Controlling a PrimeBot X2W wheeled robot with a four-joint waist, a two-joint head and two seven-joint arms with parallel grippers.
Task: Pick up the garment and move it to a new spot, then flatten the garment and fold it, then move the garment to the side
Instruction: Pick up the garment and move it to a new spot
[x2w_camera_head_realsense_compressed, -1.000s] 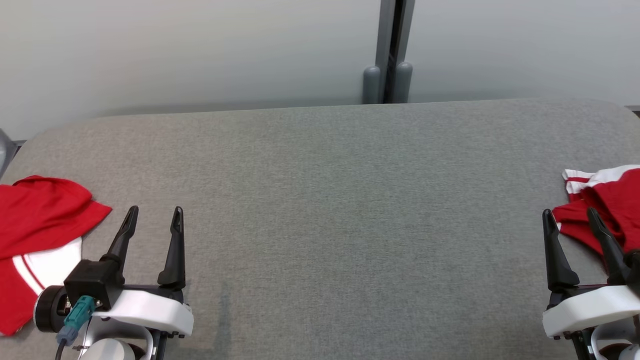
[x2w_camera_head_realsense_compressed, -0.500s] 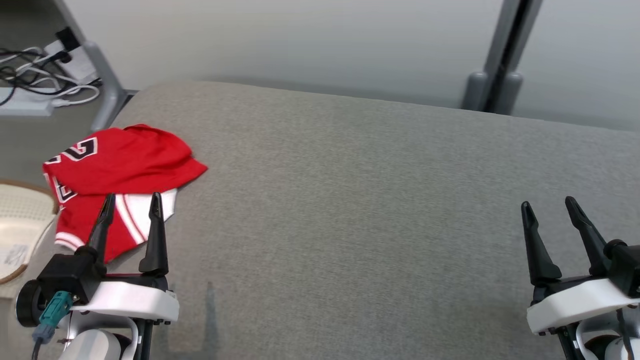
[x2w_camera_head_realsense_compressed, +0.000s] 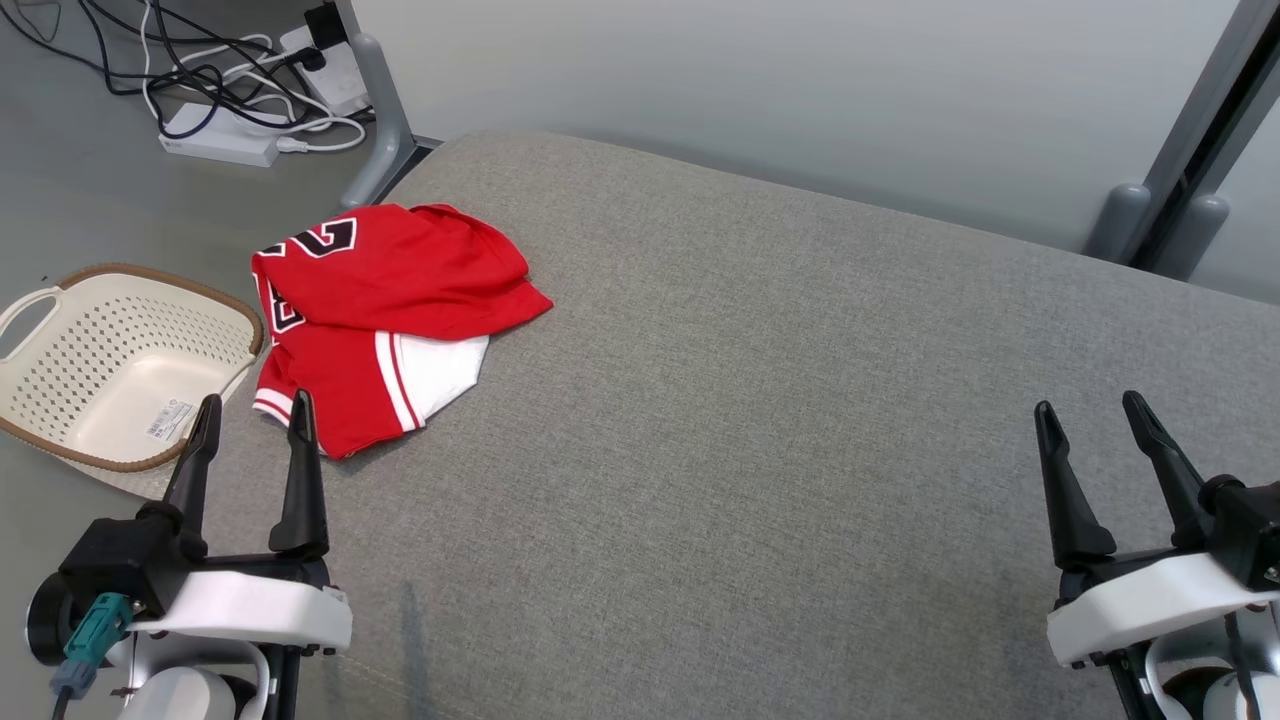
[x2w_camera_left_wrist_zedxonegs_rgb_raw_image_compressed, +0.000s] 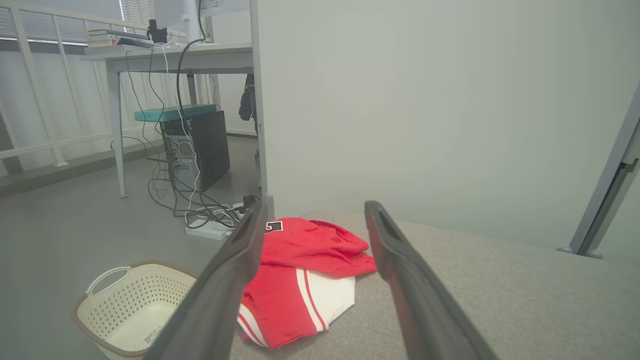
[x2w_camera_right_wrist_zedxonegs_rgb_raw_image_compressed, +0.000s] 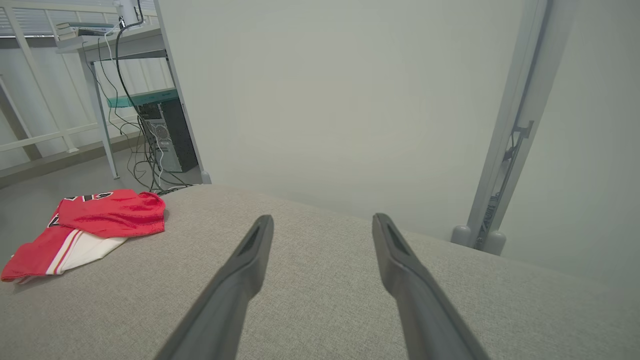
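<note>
basket (x2w_camera_head_realsense_compressed: 120, 360) on floor beside garment (x2w_camera_head_realsense_compressed: 380, 310) (cables (x2w_camera_head_realsense_compressed: 200, 70) behind)

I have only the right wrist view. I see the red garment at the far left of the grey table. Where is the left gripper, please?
Observer: The left gripper hangs just before the red garment's near corner, fingers open, holding nothing.
Operator: Is something beside the table there?
Observer: Yes, a cream basket stands on the floor off that end, close to the garment.
Operator: Anything inside?
Observer: I see a small sticker on its bottom, no clothes.
</note>
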